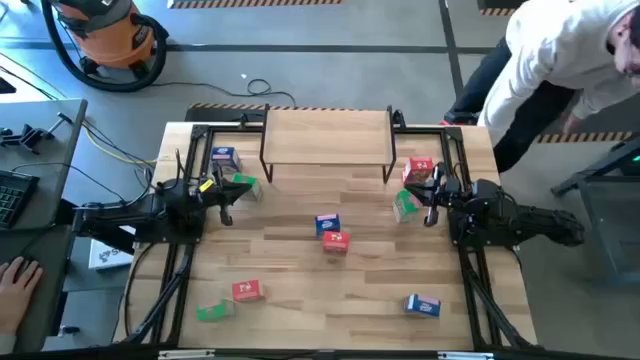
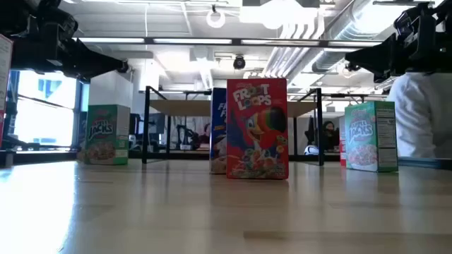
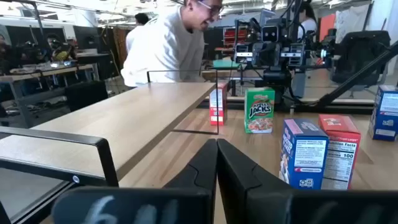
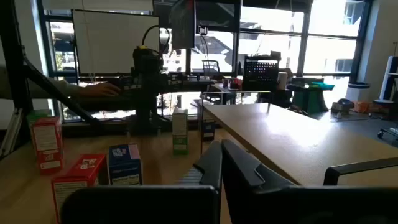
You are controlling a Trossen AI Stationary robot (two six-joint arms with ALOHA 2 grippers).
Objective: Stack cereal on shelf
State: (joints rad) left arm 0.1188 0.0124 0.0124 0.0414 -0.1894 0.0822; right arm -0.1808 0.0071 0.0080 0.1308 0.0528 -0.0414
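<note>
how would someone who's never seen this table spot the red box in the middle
Start at the shelf along the table's far edge and come straight toward the near edge to the table's middle. Two boxes stand there touching: a blue box and, just nearer, the red box. It is the only red one beside a blue one, well clear of both arms.

Light-wood shelf (image 1: pixel 327 131) on black legs; red box (image 2: pixel 257 128) with a toucan print; green boxes (image 2: pixel 104 134) either side.

right wrist view: closed right gripper (image 4: pixel 221 163) facing the shelf (image 4: pixel 292 140).
fingers pressed together; a green cereal box (image 4: pixel 180 130) upright by the shelf leg, blue box (image 4: pixel 125 163) beside red boxes (image 4: pixel 47 144).
</note>
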